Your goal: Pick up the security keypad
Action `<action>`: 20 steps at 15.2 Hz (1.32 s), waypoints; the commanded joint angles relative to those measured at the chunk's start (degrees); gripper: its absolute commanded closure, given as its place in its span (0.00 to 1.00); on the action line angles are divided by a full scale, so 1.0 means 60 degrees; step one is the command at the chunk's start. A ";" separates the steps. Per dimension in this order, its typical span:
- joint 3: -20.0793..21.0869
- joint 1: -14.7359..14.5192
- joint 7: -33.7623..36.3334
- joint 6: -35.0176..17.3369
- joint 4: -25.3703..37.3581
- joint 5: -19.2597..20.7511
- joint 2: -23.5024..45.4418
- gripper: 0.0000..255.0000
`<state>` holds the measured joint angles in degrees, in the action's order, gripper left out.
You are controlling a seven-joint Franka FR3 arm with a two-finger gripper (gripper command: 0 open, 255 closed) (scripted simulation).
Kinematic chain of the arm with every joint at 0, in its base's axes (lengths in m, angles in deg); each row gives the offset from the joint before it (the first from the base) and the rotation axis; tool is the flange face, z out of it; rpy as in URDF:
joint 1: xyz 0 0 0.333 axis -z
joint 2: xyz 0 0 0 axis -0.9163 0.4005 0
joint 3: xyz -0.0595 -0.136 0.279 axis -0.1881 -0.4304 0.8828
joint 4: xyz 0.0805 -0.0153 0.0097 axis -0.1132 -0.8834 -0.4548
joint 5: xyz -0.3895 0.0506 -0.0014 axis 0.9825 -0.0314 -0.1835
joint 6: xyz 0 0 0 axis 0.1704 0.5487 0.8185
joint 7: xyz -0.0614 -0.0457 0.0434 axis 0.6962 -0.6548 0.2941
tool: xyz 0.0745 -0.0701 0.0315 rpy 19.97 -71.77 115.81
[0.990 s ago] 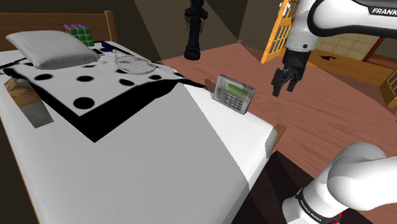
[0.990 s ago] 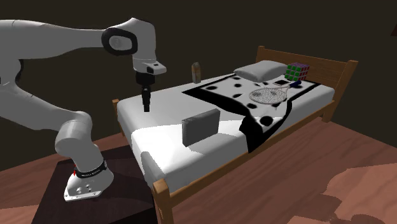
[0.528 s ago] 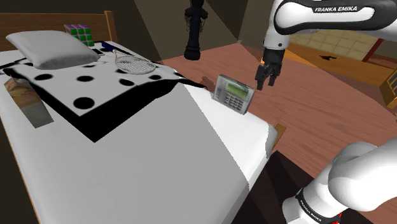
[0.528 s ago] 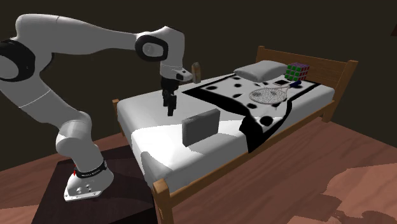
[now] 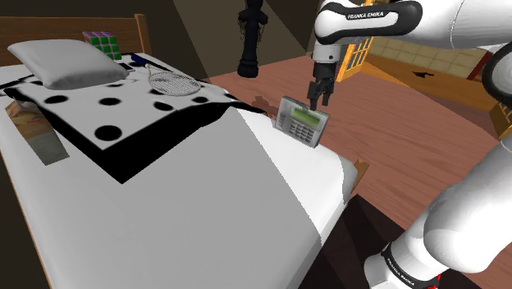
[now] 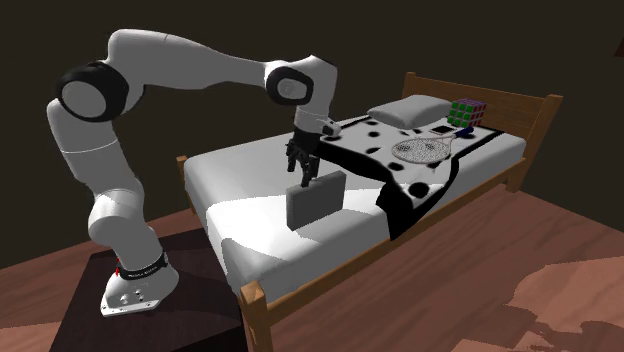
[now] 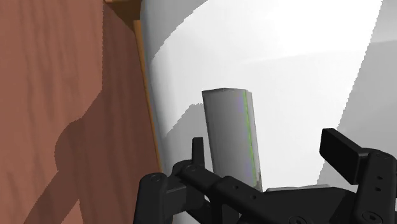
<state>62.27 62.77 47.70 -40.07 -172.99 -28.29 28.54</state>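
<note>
As the wide-open black fingers hover over the upright grey box-shaped keypad, the approach seems in hand — next, lower and clasp it.

The keypad stands upright on the bed near its edge, with the fingers just above it, one to each side. In the shoulder view the racket lies at its 10 o'clock on the blanket; the pillow and cube lie farther that way.
</note>
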 commanded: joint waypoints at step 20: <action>-0.0004 0.0118 -0.0825 -0.0633 0.0885 -0.0384 0.1864 1.00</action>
<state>62.24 63.48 42.75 -43.81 -167.67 -30.58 39.65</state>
